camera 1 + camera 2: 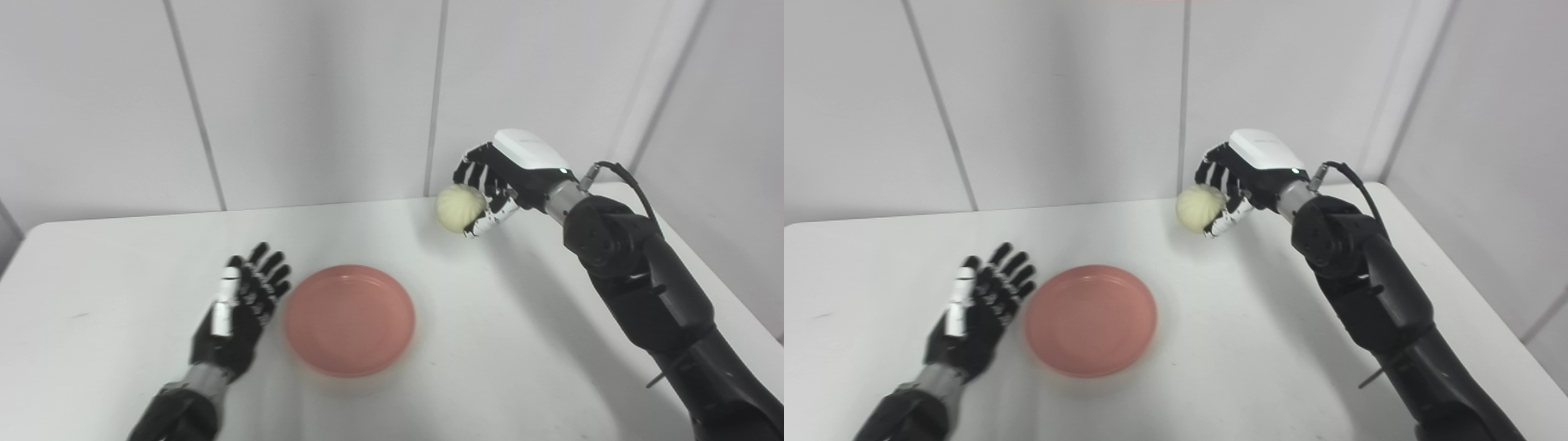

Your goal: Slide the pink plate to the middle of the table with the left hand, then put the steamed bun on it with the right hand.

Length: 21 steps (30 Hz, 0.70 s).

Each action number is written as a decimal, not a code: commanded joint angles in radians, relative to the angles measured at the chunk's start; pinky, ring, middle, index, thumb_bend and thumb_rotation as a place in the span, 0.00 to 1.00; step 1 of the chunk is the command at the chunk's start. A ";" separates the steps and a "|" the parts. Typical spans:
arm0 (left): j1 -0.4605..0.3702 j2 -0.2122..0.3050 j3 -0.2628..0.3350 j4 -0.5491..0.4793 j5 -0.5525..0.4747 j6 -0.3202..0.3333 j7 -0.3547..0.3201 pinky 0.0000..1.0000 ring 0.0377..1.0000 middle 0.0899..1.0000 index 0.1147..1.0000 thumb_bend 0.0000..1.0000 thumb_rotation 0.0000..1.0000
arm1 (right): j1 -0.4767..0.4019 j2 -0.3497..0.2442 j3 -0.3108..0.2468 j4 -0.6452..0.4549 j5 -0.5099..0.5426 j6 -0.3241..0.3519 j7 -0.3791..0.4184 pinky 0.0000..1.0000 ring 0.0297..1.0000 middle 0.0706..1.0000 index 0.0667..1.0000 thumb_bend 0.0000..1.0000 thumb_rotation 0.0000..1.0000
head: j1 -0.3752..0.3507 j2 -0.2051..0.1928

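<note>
Pink and shallow, the round plastic plate (349, 318) lies flat on the white table (520, 343), a little left of the middle of the frame and toward the lower part. Just beside its left rim rests the left robot hand (242, 306), black with a white thumb cover, its fingers spread apart and holding nothing; whether a fingertip touches the rim I cannot tell. In the upper right of the frame the right robot hand (499, 187) is clamped on the pale yellow, round steamed bun (460, 208), with fingers over the top and the thumb under it. The bun is near the far edge of the table, well apart from the plate, and it seems to be lifted a little, because a soft shadow lies beneath it. I judge that the plate step is nearly complete and the carrying of the bun is now the step in hand. Such a bun is probably light and soft, so a strong squeeze could dent it; taking it around the widest part, as here, seems sensible. The plate is stiff and smooth and may slide easily if something pushes it.
</note>
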 commanded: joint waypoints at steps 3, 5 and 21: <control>0.020 -0.025 -0.022 0.055 0.049 0.092 0.058 0.99 0.95 0.95 0.97 0.49 1.00 | -0.082 0.037 0.024 -0.019 0.006 -0.041 0.005 0.39 0.37 0.46 0.51 0.51 0.00 | 0.053 0.009; 0.011 -0.033 -0.026 0.068 0.057 0.088 0.067 0.99 0.94 0.94 0.97 0.48 1.00 | -0.093 0.064 0.044 -0.023 -0.002 -0.029 0.019 0.35 0.36 0.45 0.52 0.51 0.00 | 0.073 0.014; -0.016 -0.062 -0.037 0.099 0.097 0.086 0.102 0.96 0.90 0.90 0.93 0.51 1.00 | -0.088 0.189 0.132 0.009 -0.025 -0.027 0.085 0.36 0.36 0.44 0.51 0.51 0.00 | 0.107 0.036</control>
